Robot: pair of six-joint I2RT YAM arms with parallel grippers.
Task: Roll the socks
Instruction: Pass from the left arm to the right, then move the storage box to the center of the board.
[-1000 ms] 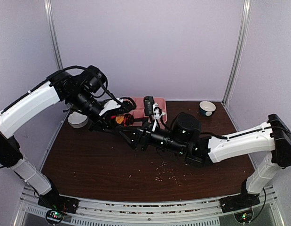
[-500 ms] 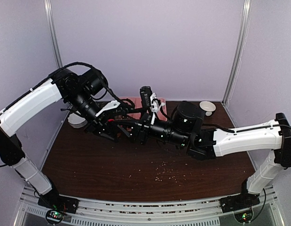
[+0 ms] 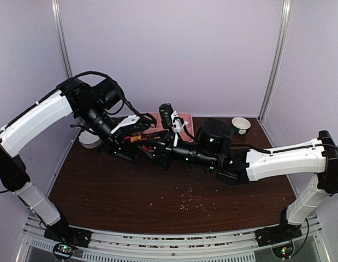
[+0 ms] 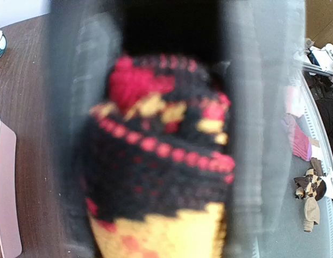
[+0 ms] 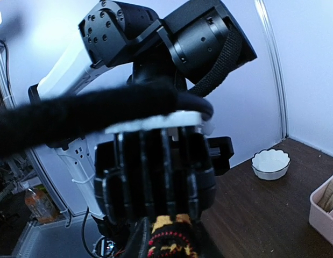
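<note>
Plenty of crumbs point(image 3: 193, 201) speckle the near table point(image 3: 103, 188). Beyond them, mid-table, the left gripper point(image 3: 134, 143) is clamped tight on a black sock point(image 4: 161, 177) patterned red and yellow. Just beside it, the right gripper point(image 3: 153, 148): a black cable crosses its camera, so how wide it stands I can't tell. Behind sits the pink tray point(image 3: 158, 124); far right, a white bowl point(image 3: 241, 125).

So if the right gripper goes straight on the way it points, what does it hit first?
Most likely the left gripper, dead ahead in the right wrist view, shut on a black knitted sock with red and yellow pattern. Depth is unclear; a blurred black cable near the lens may come first.
</note>
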